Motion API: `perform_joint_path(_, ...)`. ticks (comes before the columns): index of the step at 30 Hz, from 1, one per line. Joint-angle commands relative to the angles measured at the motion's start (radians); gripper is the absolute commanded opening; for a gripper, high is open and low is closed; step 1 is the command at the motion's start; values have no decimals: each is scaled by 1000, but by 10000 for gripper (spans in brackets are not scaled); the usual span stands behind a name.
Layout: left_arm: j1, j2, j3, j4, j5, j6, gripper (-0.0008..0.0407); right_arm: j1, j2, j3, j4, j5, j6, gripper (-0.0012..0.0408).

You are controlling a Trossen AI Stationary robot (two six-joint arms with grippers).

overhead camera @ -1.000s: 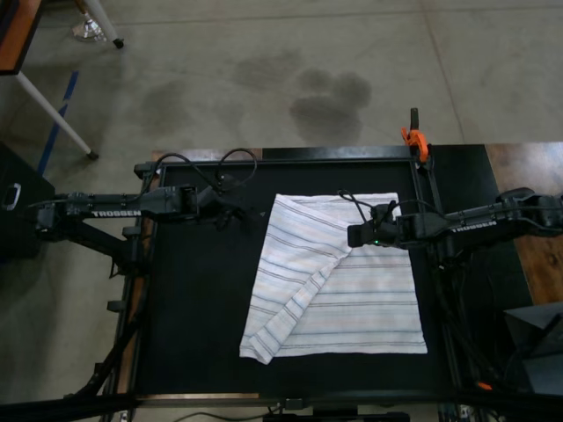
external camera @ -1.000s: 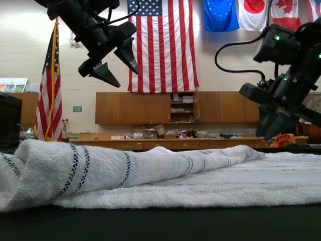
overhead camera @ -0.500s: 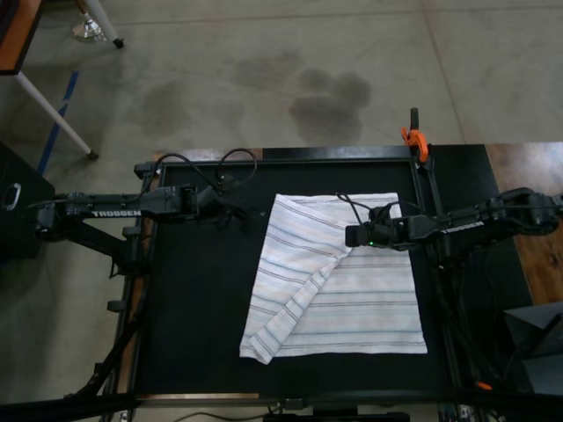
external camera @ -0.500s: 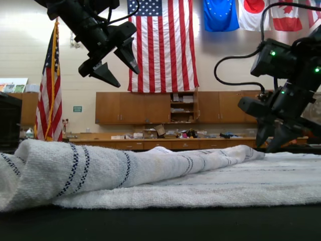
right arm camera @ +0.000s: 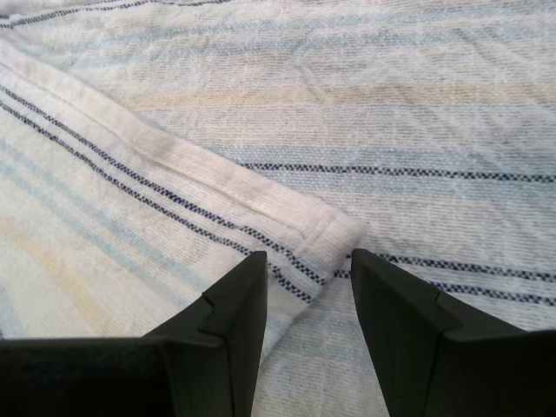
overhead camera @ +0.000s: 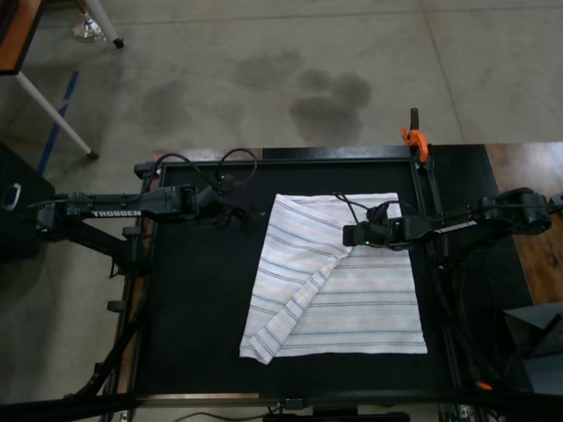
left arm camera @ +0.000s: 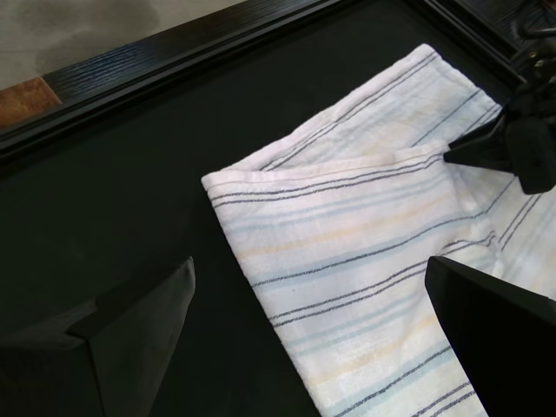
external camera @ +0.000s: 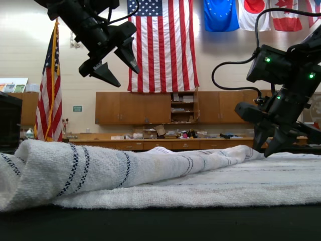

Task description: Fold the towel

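Observation:
The towel (overhead camera: 352,294), white with thin dark and pale stripes, lies flat on the black mat (overhead camera: 193,308). Its edge on the top view's left is folded over diagonally, and the flap's corner (right arm camera: 334,233) rests near the towel's middle. My right gripper (overhead camera: 348,236) is low over that corner and open, one finger on each side of it (right arm camera: 308,256). In the exterior view it hangs just above the cloth (external camera: 268,146). My left gripper (overhead camera: 252,215) is open and empty, raised off the mat beside the towel's far corner (left arm camera: 308,263), high in the exterior view (external camera: 113,60).
An orange clamp (overhead camera: 415,139) grips the table's far rail. Bare black mat lies to the top view's left of the towel. A rolled fold of towel (external camera: 75,165) fills the exterior view's foreground.
My right gripper has come down and moved a little toward the top view's left, to the folded corner. The left arm and the towel have not moved.

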Motion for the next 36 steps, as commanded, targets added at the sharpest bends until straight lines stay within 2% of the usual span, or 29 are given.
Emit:
perform_joint_path(1,0,0,0,13,0,0,370,-2,10,0,19,0,0,126)
perform_joint_path(5,0,0,0,16,0,0,370,-5,26,0,22,0,-2,86)
perform_joint_path(9,0,0,0,16,0,0,370,-5,19,0,20,14,-18,-11)
perform_joint_path(12,0,0,-1,16,0,0,370,-11,10,0,21,26,-28,14)
perform_joint_path(15,0,0,-1,16,0,0,370,-29,-2,0,21,26,-46,-7)
perform_joint_path(17,0,0,-1,16,1,0,370,-44,-16,4,17,27,-71,6)
perform_joint_path(24,0,0,-1,12,2,0,370,-106,-68,49,-7,27,-162,2)
perform_joint_path(36,0,0,-1,13,15,0,370,-232,-194,175,-297,29,-283,1)
